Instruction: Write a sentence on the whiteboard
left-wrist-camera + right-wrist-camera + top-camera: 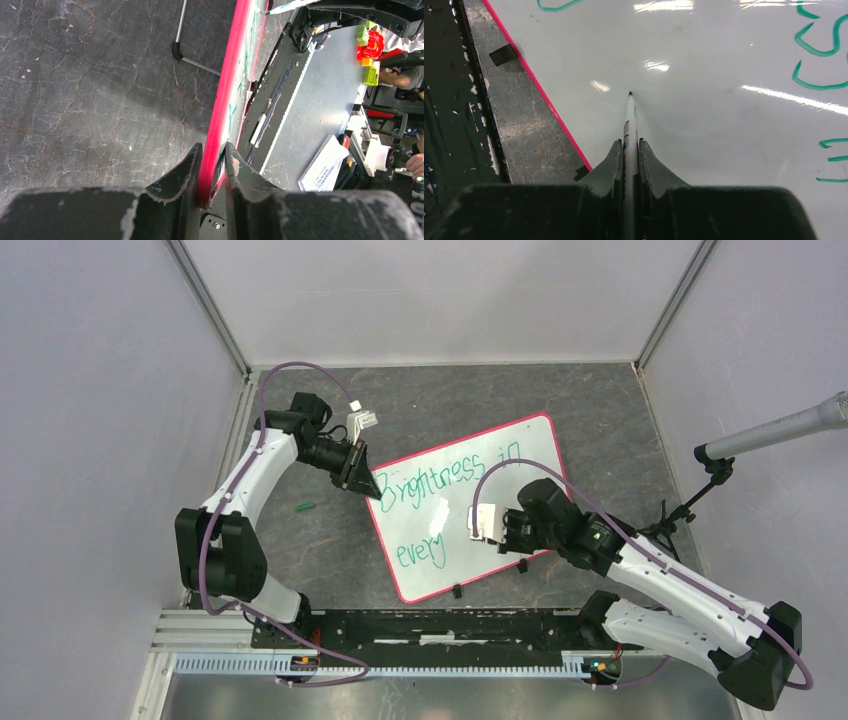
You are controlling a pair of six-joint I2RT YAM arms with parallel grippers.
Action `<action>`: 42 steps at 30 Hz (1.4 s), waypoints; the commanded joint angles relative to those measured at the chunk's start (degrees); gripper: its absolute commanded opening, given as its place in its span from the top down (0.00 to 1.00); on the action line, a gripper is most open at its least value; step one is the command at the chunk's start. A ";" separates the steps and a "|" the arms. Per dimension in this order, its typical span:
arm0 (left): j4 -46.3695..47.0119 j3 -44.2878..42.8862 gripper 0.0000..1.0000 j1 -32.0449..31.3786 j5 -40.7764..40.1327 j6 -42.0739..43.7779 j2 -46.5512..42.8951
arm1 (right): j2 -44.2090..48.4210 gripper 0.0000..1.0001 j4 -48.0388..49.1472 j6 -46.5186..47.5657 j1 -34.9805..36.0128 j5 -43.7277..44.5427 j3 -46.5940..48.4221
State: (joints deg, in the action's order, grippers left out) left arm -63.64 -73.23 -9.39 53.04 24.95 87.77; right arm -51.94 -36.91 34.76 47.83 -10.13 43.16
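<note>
A dark, cracked tabletop (430,400) lies between pale walls (420,290). The right gripper (629,146) clamps a marker (629,115), which points straight ahead onto bare whiteboard (525,455). The left gripper (213,150) pinches the board's red rim. The board's long side and the green sentence (445,478) run from that gripper toward the far right.

We see a small green object (305,507) on the dark bench (420,410), left side; a grey pole overhangs its right edge.

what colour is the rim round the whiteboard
Red-pink; the whiteboard rim shows best in the left wrist view.
</note>
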 commanded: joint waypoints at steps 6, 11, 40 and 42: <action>1.85 0.06 0.98 -2.04 -3.99 0.77 1.90 | 0.06 1.00 4.66 -2.55 -0.28 -2.98 3.19; 1.84 0.12 0.98 -2.08 -3.99 0.77 1.70 | -0.44 1.00 5.35 -3.27 -0.29 1.85 3.01; 1.80 0.37 0.98 -2.09 -4.07 0.92 1.86 | -5.69 1.00 3.38 -1.46 2.05 -0.06 2.66; 1.78 0.29 0.98 -2.04 -4.08 0.97 1.90 | -5.89 1.00 2.20 -0.58 2.39 -0.07 2.22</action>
State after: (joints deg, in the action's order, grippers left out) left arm -63.72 -73.34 -9.39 53.04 24.93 88.09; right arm -57.12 -32.23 31.94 49.60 -10.20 45.76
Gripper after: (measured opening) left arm 0.261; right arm 0.145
